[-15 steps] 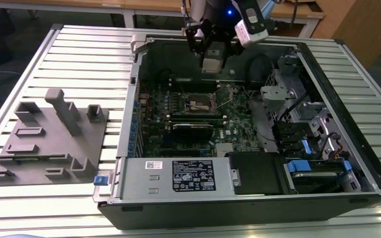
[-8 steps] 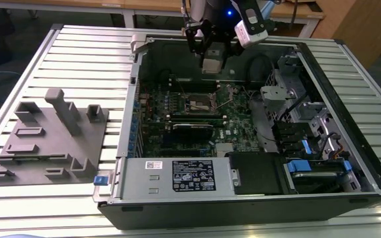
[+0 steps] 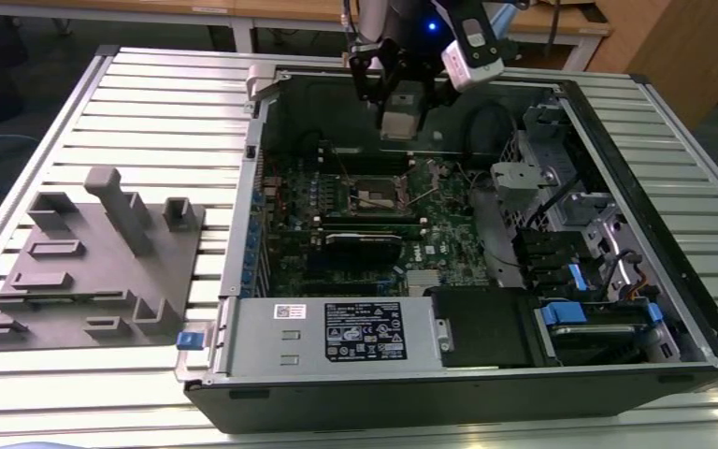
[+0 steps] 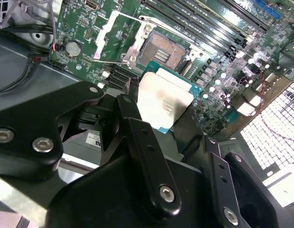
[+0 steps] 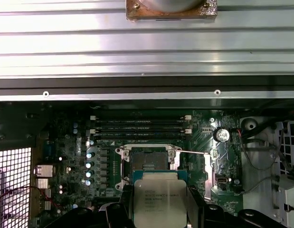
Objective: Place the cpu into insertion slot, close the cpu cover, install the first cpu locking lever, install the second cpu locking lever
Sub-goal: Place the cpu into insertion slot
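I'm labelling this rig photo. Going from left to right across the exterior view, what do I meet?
Grey fixture block → small blue tab → insertion slot → blue drive-bay handle. The gripper, holding the cpu, overlaps the slot, so it is left out.

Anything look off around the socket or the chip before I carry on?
Nothing stands out. The gripper holds the cpu squarely, above the board and short of the insertion slot. The slot is bare, and the cpu cover stands swung open beside it.
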Tool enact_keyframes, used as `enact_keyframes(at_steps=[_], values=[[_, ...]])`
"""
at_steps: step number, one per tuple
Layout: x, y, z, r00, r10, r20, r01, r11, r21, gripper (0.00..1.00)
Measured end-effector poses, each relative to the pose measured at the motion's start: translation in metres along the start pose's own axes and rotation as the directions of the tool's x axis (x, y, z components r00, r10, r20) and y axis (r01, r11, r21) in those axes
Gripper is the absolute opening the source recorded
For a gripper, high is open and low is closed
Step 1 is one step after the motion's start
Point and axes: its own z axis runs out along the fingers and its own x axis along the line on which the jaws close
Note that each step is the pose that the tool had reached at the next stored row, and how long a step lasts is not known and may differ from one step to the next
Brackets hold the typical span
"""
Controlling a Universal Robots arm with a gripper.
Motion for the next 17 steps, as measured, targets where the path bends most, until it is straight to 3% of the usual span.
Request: enact_keyframes(at_steps=[17], values=[[-0.0001, -0.0009, 0.0093, 1.0, 0.0, -0.0002, 0.0, 1.0, 0.0003, 0.54]])
